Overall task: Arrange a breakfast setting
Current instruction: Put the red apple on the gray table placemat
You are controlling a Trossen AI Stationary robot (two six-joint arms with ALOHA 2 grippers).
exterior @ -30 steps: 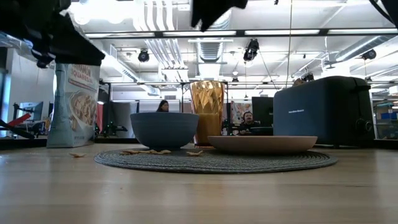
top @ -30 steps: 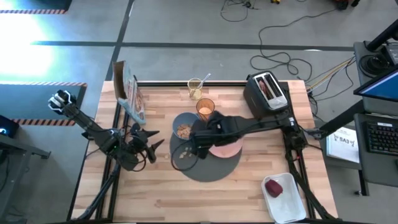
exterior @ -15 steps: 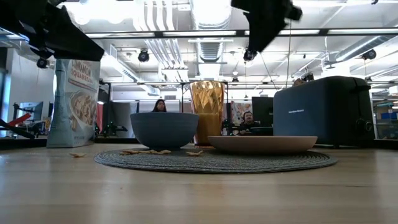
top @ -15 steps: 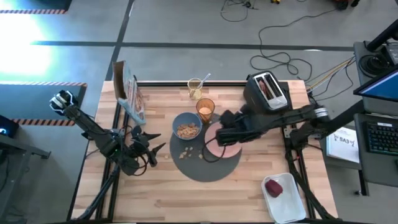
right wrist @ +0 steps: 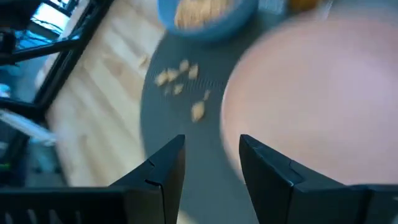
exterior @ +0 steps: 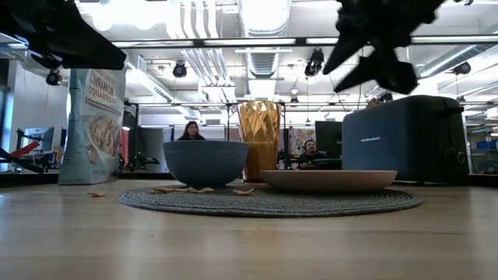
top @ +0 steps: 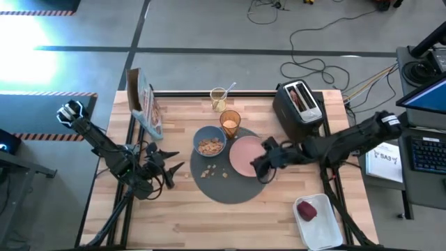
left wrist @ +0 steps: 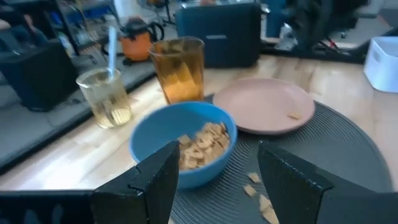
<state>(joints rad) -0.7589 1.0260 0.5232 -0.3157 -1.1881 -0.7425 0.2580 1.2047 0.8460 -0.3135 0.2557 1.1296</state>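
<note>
Right wrist view: right tool [right wrist: 210, 165] part-open, empty, above pink plate [right wrist: 317, 99].

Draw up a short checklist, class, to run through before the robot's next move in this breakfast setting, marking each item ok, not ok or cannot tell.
1. Pink plate lies on the mat: ok.
2. Blue bowl holds cereal: ok.
3. Mat free of spilled cereal pieces: not ok.
4. Right gripper empty, fingers apart: ok.
5. Toast on the plate: not ok, in the toaster.
6. Apple on the mat: not ok, in the white tray.
</note>
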